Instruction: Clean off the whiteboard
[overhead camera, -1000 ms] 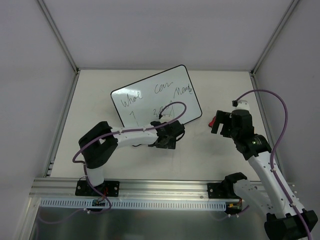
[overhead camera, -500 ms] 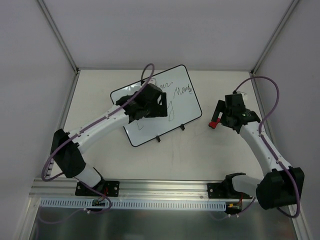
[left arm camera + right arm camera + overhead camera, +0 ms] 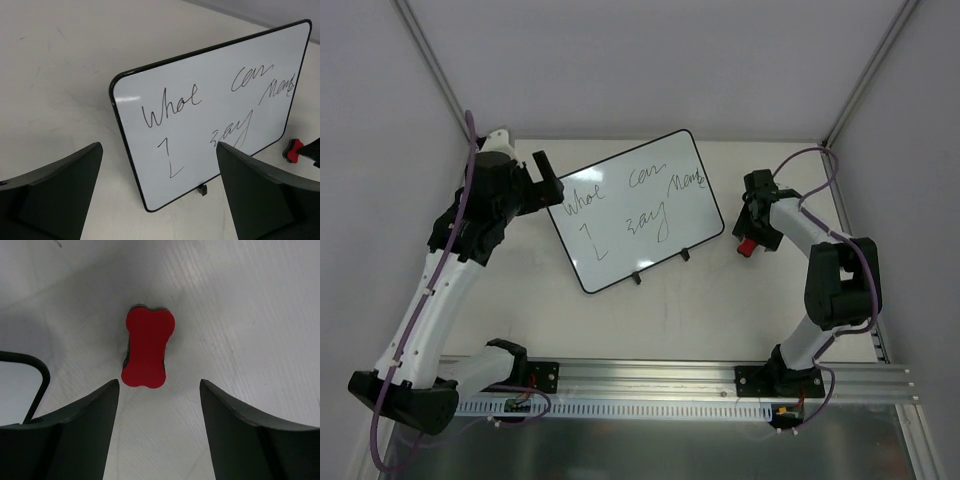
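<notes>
Top external: whiteboard (image 3: 632,212) long axis slants far-right; left end effector (image 3: 159,147), right end effector (image 3: 159,385) apart.

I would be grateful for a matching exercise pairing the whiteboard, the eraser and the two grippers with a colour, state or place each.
1. whiteboard
2. eraser
3. left gripper
4. right gripper

A. red, lying on the table
B. open, over the eraser
C. bears dark handwriting
D. open, at the whiteboard's left corner

Pairs: 1-C, 2-A, 3-D, 4-B
</notes>
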